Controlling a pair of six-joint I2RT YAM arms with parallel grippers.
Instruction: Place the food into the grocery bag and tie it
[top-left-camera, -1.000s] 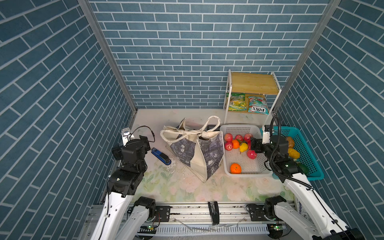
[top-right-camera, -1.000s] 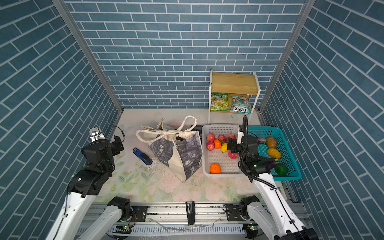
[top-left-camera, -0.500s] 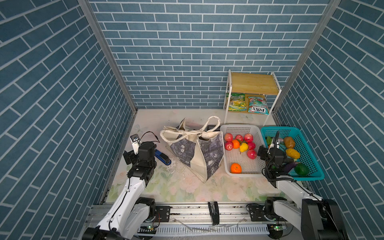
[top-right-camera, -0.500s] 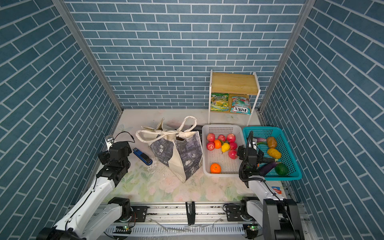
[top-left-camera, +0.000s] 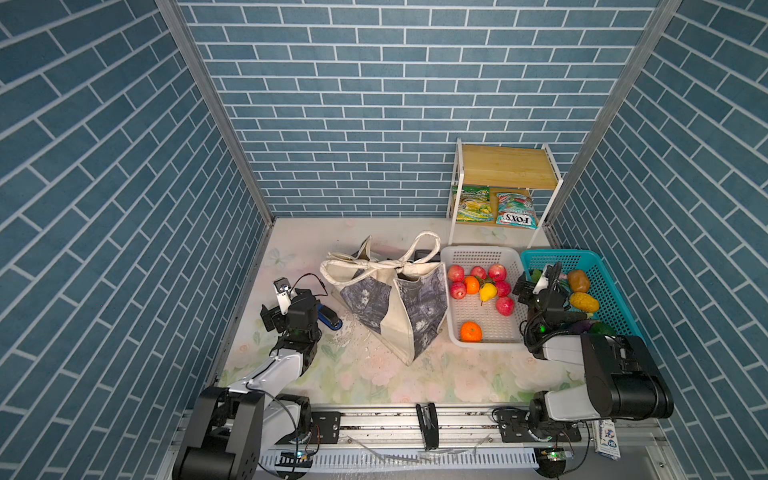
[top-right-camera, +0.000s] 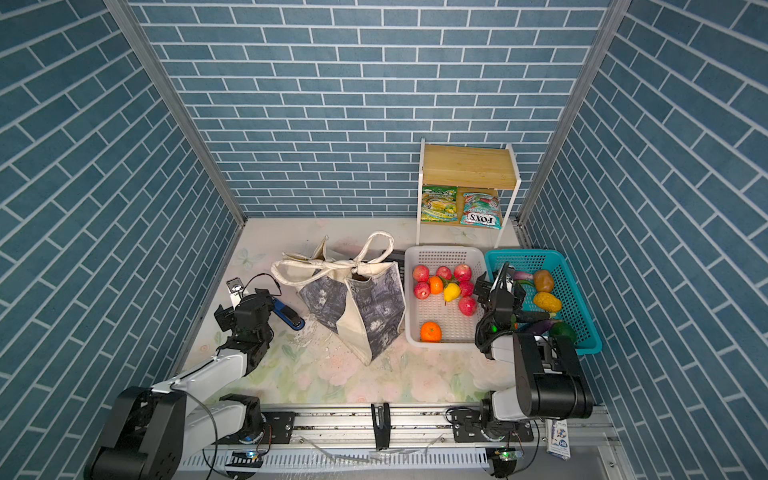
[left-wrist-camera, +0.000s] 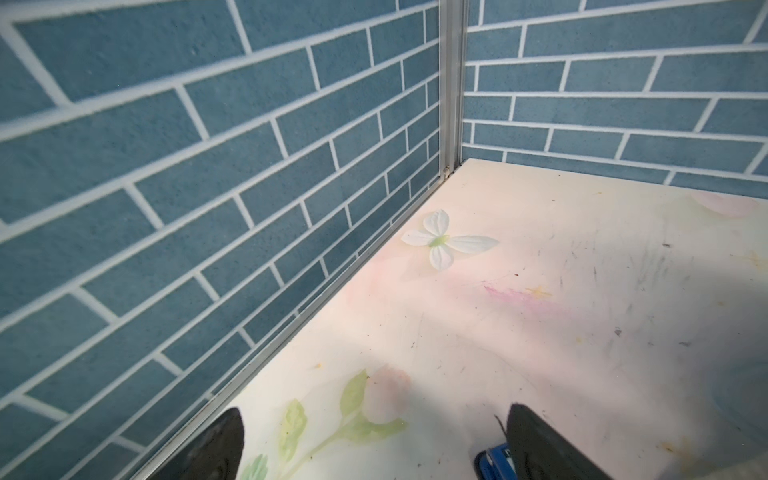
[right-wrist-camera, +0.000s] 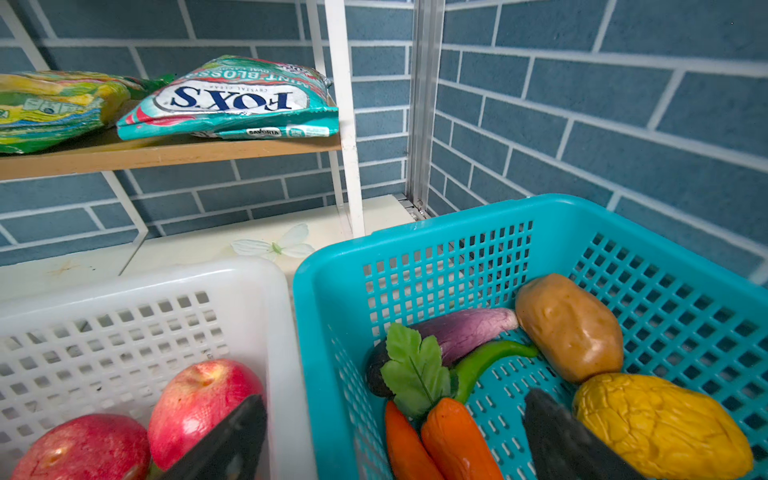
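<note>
Six red apples (top-left-camera: 458, 290), two oranges (top-left-camera: 471, 331), one yellow pear (top-left-camera: 487, 292) fill the white basket (top-left-camera: 478, 251) right of the knotted tote bag (top-left-camera: 419, 299); two candy packets (top-left-camera: 514, 210) farther back. Left gripper (left-wrist-camera: 374, 453) and right gripper (right-wrist-camera: 399, 444), jaws wide, empty, sit lower than before.

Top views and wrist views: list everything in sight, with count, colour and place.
grocery bag: 1, cream with grey print, centre.
white basket: 1, white, right of the bag.
apples: 6, red, white basket.
oranges: 2, orange, white basket.
pear: 1, yellow, white basket.
teal basket: 1, teal, far right.
vegetables: several, mixed colours, teal basket.
shelf: 1, white frame, wooden boards, back right.
candy packets: 2, green and teal, lower shelf.
stapler: 1, blue, left of the bag.
left gripper: open, over the table by the stapler.
right gripper: open, over both baskets' adjoining walls.
</note>
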